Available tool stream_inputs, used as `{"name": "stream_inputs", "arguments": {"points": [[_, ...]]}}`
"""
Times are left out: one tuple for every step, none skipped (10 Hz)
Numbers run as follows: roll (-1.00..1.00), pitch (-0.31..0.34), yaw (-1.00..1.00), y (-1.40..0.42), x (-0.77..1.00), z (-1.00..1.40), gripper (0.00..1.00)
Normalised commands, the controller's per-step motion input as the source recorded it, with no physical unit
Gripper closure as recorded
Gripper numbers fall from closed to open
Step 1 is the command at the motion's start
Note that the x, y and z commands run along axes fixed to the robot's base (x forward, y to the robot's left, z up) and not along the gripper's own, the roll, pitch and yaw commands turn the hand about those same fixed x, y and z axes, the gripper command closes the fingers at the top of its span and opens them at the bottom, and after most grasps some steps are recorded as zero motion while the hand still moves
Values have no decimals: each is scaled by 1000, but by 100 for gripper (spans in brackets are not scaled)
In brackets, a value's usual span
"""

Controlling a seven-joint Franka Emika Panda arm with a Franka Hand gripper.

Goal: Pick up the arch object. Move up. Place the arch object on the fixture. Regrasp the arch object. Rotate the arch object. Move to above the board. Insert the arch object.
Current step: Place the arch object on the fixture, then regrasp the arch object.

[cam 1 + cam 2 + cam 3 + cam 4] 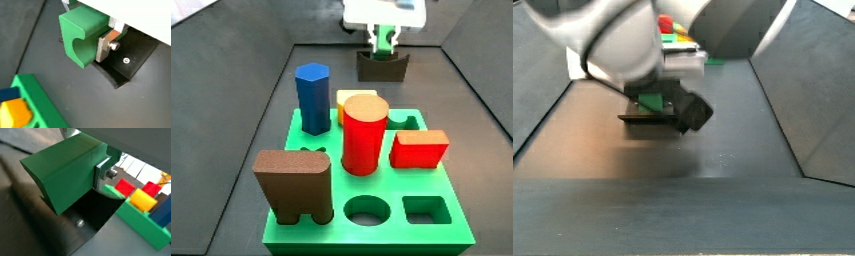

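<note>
Pincer (93,42) clamped on the arch object (81,39), which sits between the silver fingers (107,45) just over the fixture (382,66) at the far end of the floor. In a side view the board (372,205) with its pegs lies nearer; another side view hides it behind the arm. Arch object: bright green, thick, arched notch on one edge.
</note>
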Motion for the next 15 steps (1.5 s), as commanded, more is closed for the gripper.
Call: {"name": "stream_inputs", "arguments": {"points": [[-143, -58, -108, 66, 102, -338, 100], [-132, -62, -88, 61, 85, -242, 100], [-115, -71, -46, 52, 67, -174, 100], [-114, -70, -35, 52, 67, -174, 100], [-113, -68, -16, 50, 66, -174, 100], [0, 0, 0, -500, 0, -167, 100], [0, 0, 0, 0, 0, 0, 0], [7, 57, -44, 0, 0, 1000, 0], [11, 62, -39, 0, -7, 1000, 0], [26, 62, -35, 4, -21, 1000, 0], [40, 54, -36, -1, -25, 1000, 0], [53, 46, -38, -1, -35, 1000, 0], [55, 38, -38, 1, -40, 884, 0], [55, 38, -35, 2, -35, 703, 0], [50, 32, -31, 2, -30, 457, 0]]}}
